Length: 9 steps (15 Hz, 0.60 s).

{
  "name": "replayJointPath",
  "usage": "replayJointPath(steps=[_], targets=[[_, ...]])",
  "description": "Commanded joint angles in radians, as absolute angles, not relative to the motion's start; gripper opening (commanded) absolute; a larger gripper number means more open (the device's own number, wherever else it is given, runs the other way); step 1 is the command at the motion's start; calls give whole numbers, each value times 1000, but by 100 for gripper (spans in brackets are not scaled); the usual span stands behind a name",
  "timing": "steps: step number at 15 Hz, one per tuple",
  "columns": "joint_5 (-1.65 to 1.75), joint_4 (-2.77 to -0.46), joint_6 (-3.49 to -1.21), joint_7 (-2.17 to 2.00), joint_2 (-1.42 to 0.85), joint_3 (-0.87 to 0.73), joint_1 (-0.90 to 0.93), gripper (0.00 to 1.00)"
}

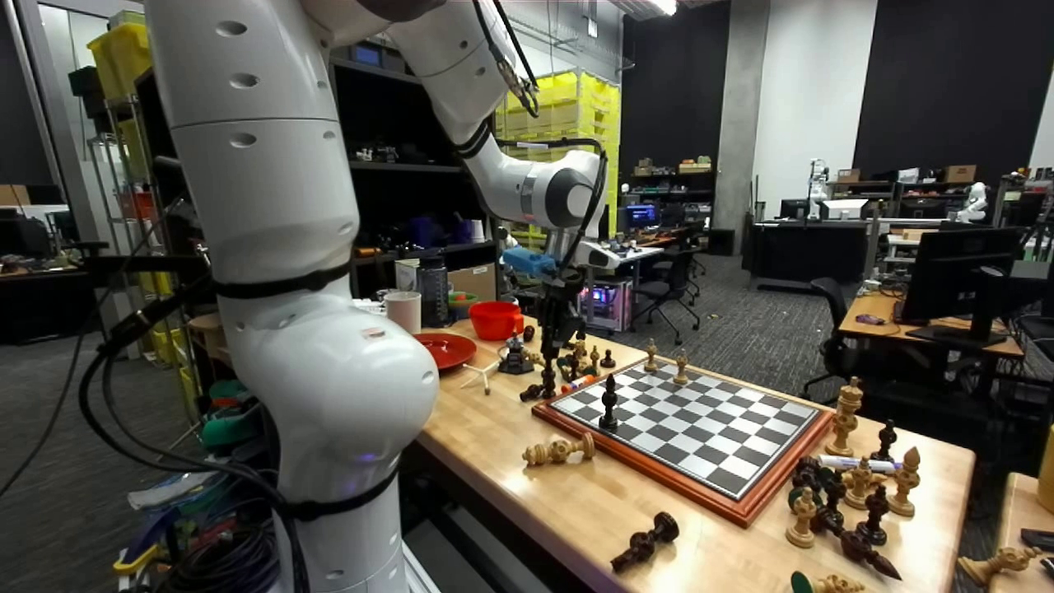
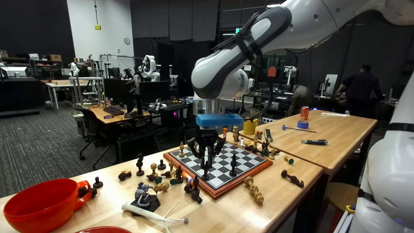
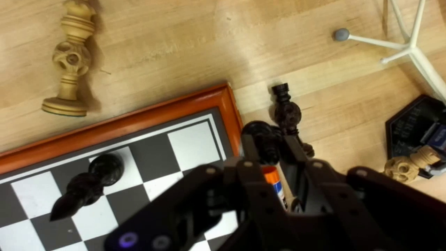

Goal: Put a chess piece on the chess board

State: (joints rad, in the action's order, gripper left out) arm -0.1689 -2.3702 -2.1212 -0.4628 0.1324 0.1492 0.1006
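The chess board (image 1: 659,480) lies flat on the table; its reddish-brown border shows in an exterior view (image 2: 242,183) and in the wrist view (image 3: 139,117). My gripper (image 2: 206,164) is shut on a dark chess piece (image 2: 205,176) and holds it upright by its upper part. In the wrist view this dark piece (image 3: 259,133) sits between the fingertips (image 3: 271,148), near the board's border by one corner. I cannot tell whether its base touches anything. Another dark piece (image 1: 608,403) stands on the board near that corner. Two pale pieces (image 1: 681,367) stand at the far side.
A dark piece (image 3: 287,113) lies just off the board's corner, with an orange-capped glue stick (image 3: 273,177) nearby. A pale piece (image 2: 254,191) lies in front. A white stick tripod (image 2: 145,212), grey figurine (image 2: 142,195) and red bowl (image 2: 42,204) stand to one side. Several pieces crowd both board ends.
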Motion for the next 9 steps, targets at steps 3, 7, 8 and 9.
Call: replayJointPath(steps=[3,7,8,9], targets=[[-105,-2316,-2104,-482,79,129,72,6],[-82,-2288,-2110,-485,29,112,63,6],[-77,-2281,-2109,-487,16,109,63,6],[-72,-2275,-2111,-488,3,105,63,6]])
